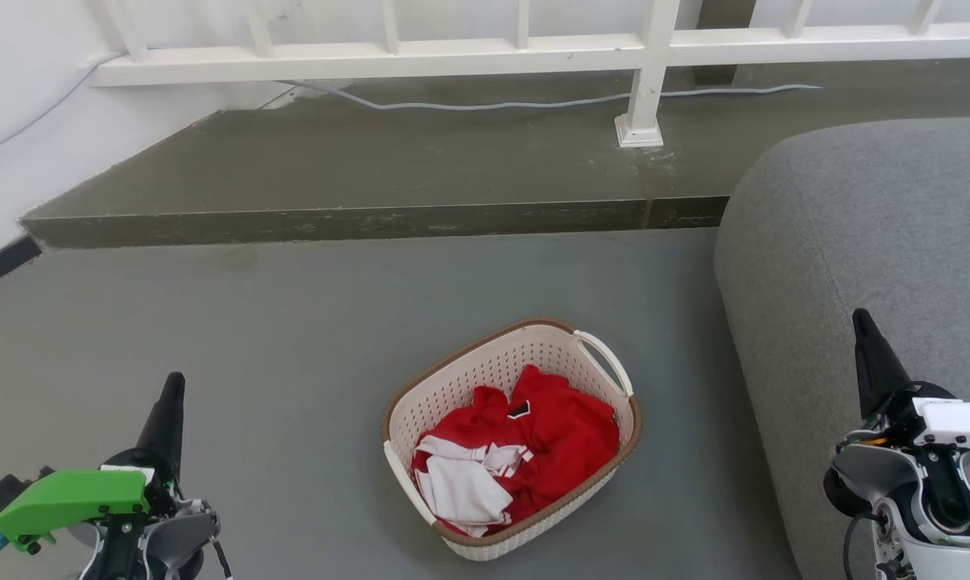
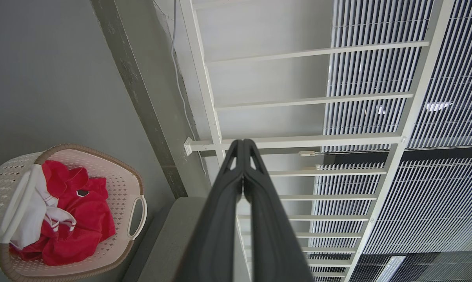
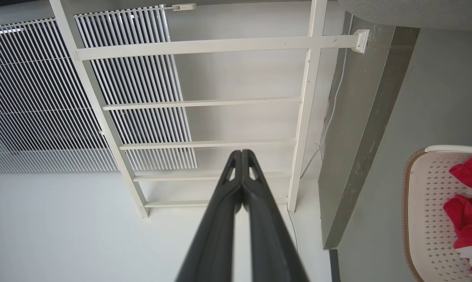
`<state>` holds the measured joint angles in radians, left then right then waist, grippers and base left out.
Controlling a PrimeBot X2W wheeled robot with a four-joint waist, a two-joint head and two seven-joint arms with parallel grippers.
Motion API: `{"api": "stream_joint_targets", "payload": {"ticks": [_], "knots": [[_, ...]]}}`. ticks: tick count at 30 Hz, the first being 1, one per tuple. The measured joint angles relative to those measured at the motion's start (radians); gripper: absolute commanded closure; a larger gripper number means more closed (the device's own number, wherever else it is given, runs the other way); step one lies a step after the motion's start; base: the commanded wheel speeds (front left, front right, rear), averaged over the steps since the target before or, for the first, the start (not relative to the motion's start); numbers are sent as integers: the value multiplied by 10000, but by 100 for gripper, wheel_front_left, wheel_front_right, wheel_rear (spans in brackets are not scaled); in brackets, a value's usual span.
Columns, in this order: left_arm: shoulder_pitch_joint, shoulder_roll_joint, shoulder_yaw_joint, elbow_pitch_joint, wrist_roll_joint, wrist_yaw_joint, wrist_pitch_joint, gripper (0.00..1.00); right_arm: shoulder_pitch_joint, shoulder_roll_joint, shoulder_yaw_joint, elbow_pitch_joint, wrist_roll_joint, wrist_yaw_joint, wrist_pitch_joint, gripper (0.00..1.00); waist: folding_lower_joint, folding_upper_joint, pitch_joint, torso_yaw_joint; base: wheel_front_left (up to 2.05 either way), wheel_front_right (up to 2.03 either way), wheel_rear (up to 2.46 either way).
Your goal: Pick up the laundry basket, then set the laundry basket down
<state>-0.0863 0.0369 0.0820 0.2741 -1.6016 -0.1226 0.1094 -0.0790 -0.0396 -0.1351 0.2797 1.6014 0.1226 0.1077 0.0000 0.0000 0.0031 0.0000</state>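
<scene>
On grey floor (image 1: 292, 338): laundry basket (image 1: 473, 377) near grey sofa (image 1: 872, 242), step (image 1: 372, 173) behind.

Clear left, crowded right
We see bare grey floor (image 1: 251, 338) left of the cream perforated plastic laundry basket (image 1: 485, 370); the rounded grey fabric sofa (image 1: 856, 242) stands near its right side.

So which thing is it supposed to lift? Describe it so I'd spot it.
Find the big grey sofa; on the floor just left of it sits the laundry basket. It's cream perforated plastic with a brown rim and white loop handles, holding red and white clothes.
</scene>
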Motion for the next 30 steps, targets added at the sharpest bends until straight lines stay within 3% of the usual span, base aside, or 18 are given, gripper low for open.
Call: {"api": "stream_joint_targets", "payload": {"ticks": [27,28,29,30], "knots": [[0,-2,0,0,0,0,0,100,0,0,0,0,0,0,2,100,0,0,0,0,0,0,0],[0,-2,0,0,0,0,0,0,0,0,0,0,0,0,0,0,0,0,0,0,0,0,0],[5,-12,-8,61,2,4,-2,100,11,13,4,58,0,-4,0,100,0,0,0,0,0,0,0],[37,-42,-15,171,2,8,-2,0,60,54,6,155,0,-8,-2,0,0,0,0,0,0,0,0]]}}
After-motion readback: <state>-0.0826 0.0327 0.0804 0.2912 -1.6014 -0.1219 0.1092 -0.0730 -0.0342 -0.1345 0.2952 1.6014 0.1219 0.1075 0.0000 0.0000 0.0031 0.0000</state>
